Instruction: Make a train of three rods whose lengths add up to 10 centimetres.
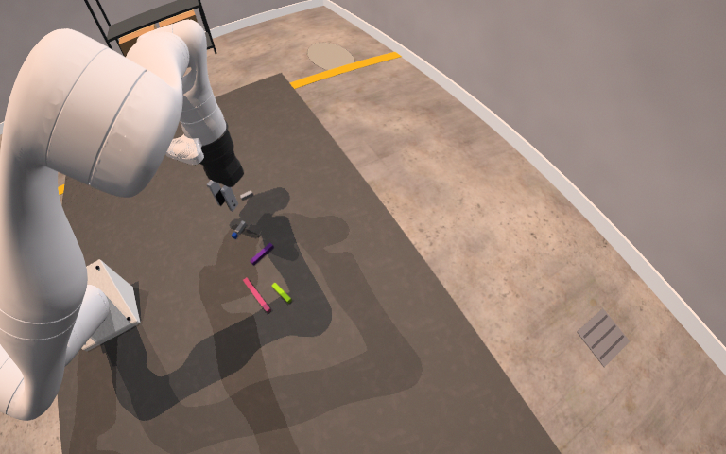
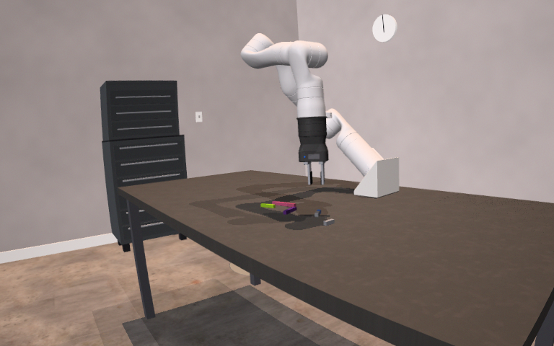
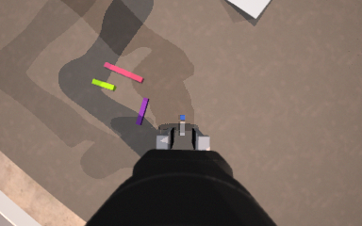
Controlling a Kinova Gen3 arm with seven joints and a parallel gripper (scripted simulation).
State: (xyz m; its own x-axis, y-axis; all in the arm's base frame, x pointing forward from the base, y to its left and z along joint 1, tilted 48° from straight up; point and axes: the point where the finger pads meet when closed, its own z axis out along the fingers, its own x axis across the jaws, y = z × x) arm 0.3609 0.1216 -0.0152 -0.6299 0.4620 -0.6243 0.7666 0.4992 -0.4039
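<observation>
My gripper [image 1: 223, 197] [image 2: 315, 179] [image 3: 183, 135] is open and empty, raised well above the dark table [image 1: 332, 342] [image 2: 408, 252]. Straight below it a short grey rod [image 1: 242, 225] [image 3: 182, 128] lies flat with a small blue rod [image 1: 234, 235] [image 2: 318, 212] [image 3: 182, 118] at its end, the two in line. A second grey rod [image 1: 246, 195] [image 2: 328, 221] lies apart from them and does not show in the wrist view. A purple rod [image 1: 262, 253] [image 2: 289, 210] [image 3: 142, 111] lies nearby. Farther off lie a pink rod [image 1: 256, 294] [image 2: 283, 203] [image 3: 123, 72] and a lime rod [image 1: 281, 292] [image 2: 267, 205] [image 3: 103, 85].
The arm's white base [image 1: 114, 299] [image 2: 377, 179] [image 3: 250, 6] stands on the table beside the rods. A black drawer cabinet [image 2: 141, 155] stands on the floor beyond the table's far edge.
</observation>
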